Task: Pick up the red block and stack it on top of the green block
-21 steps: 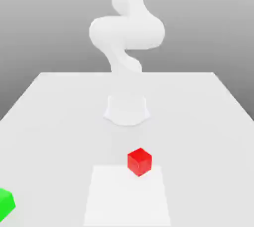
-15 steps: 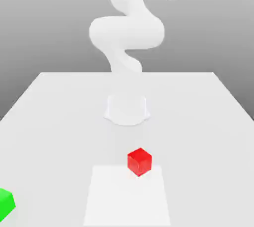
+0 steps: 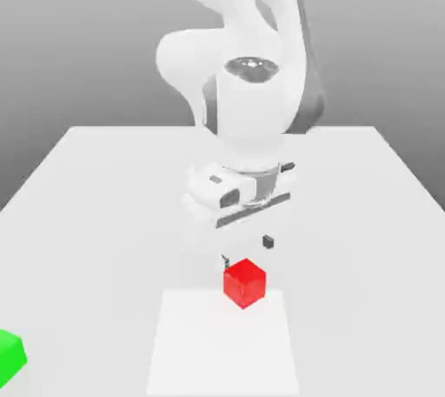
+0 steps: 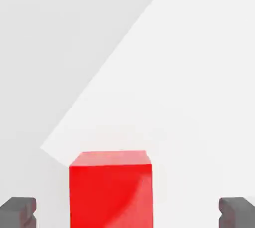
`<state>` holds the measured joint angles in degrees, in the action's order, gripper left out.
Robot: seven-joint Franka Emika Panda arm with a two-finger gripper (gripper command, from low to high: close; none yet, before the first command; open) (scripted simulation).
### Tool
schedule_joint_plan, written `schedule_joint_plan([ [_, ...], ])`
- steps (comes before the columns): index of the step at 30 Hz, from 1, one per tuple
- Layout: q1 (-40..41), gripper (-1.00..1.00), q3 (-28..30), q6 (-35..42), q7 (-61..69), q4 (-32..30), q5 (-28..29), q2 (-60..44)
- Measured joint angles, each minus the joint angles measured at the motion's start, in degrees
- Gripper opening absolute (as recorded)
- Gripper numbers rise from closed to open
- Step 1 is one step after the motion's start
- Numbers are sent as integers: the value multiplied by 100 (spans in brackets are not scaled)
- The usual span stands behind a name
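The gripper (image 3: 247, 252) of a white robot arm (image 3: 252, 109) hovers near the red block (image 3: 245, 283), its fingers spread wide and nothing grasped. The block sits on the far edge of a bright white patch (image 3: 223, 347). The hand view adds both fingertips (image 4: 19, 213), one to either side of the block and apart from it; the exterior view adds the green block (image 3: 10, 358), well apart from the red one, toward the exterior view's left.

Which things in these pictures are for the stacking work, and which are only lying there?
For the work:
- small bright-red matte cube
- small bright-green cube
- open hand of the robot

Only lying there:
- flat white rectangular patch on the table
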<state>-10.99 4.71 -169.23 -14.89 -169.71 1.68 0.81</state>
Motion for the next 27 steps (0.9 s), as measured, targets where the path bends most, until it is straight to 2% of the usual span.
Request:
schedule_joint_plan([
  [4,174,0,-250,-646,210,76,-271,-744],
  [5,275,-100,-352,-804,238,93,-295,-924],
  [12,317,-100,-389,-837,223,98,-276,-969],
  [17,324,-100,-335,-159,33,10,-31,-194],
  [22,290,-100,-288,582,72,-117,-76,663],
  [27,552,-100,122,1084,-381,741,-827,315],
])
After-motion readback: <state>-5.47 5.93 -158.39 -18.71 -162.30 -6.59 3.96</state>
